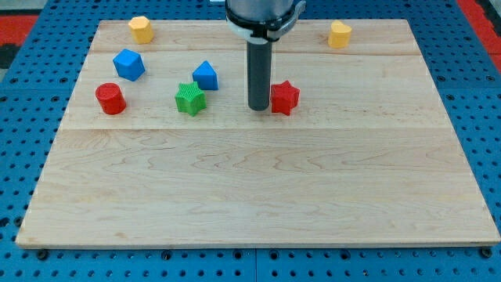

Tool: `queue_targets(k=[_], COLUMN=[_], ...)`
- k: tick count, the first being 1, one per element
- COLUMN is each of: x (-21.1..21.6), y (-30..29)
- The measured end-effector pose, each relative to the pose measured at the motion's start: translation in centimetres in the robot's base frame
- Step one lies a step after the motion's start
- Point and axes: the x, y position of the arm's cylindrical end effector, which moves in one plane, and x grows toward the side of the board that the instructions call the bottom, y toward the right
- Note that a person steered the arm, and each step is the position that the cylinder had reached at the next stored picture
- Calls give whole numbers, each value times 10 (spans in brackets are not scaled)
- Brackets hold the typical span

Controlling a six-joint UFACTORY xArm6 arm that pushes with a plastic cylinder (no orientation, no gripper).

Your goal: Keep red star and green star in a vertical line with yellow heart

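Note:
The red star [285, 98] lies on the wooden board right of centre in the upper half. My tip [258, 107] stands just at the star's left side, touching or nearly touching it. The green star [189, 99] lies further to the view's left, at about the same height as the red star. The yellow heart [340, 34] lies near the board's top edge, up and to the right of the red star.
A blue block [205, 75] sits just above and right of the green star. A blue cube [128, 64] and a red cylinder [110, 99] are at the left. A yellow block [141, 29] lies at the top left. The board [258, 196] sits on a blue pegboard.

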Motion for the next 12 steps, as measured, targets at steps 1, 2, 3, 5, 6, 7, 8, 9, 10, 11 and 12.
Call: queue_targets(k=[1,2,3,5,6,7,8,9,10,11,12], x=[-10,0,11,17,6,-20,-43,-60,-69,-78,-93], y=[-8,74,78,122,78,62,62,62,62,60,29])
